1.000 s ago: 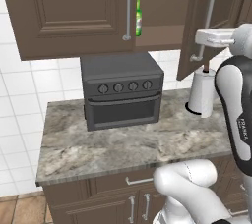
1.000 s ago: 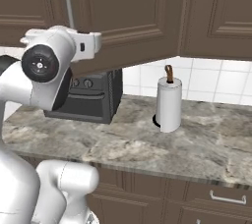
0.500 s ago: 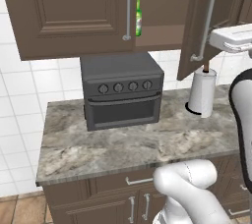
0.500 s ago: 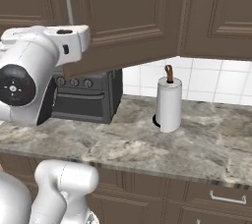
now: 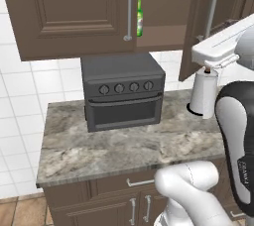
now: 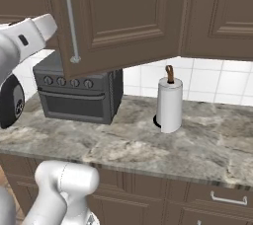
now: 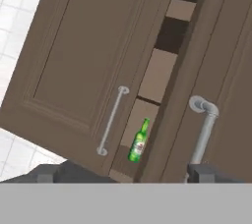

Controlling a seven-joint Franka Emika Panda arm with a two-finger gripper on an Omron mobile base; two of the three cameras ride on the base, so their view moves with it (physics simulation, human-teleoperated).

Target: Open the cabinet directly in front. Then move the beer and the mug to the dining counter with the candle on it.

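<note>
One beer (image 7: 139, 141) stands upright, neck up, on the lowest shelf inside the cabinet (image 7: 88, 66), at lower centre of the hand view. End effector (image 7: 124, 173) is spread wide, empty, touching nothing.

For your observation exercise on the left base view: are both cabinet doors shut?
No. The right door is swung open, showing the beer on the shelf beside the shut left door.

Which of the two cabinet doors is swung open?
The right door, swung out toward the paper towel roll; the left door stays flat and shut beside the beer.
</note>
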